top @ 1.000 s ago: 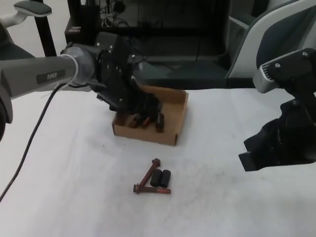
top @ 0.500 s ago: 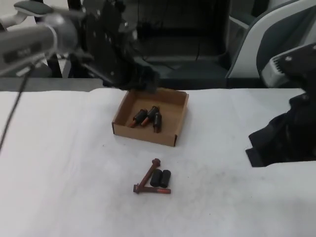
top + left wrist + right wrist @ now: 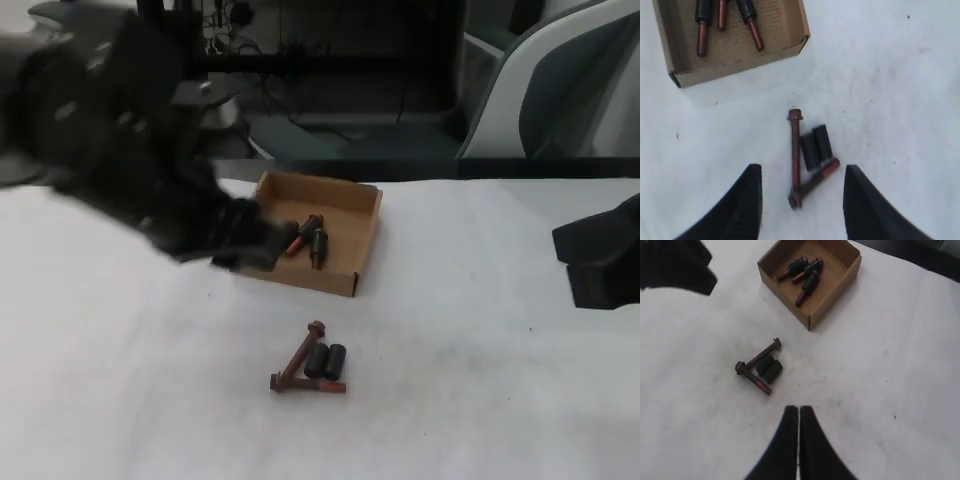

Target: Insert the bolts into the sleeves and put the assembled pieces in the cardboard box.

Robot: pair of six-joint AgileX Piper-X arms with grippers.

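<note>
Left wrist view gives you the left gripper (image 3: 802,170) spread wide, framing crossed coppery bolts (image 3: 795,145) beside two black sleeves (image 3: 822,142); your right gripper (image 3: 798,412) is pinched together, empty.

Two loose bolts (image 3: 754,380), two sleeves (image 3: 772,371), three assembled pieces (image 3: 810,282), one cardboard box (image 3: 835,296).

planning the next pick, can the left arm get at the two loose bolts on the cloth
Probably yes: the left gripper is open above the loose bolts with nothing between, though two sleeves lie close beside them.
</note>
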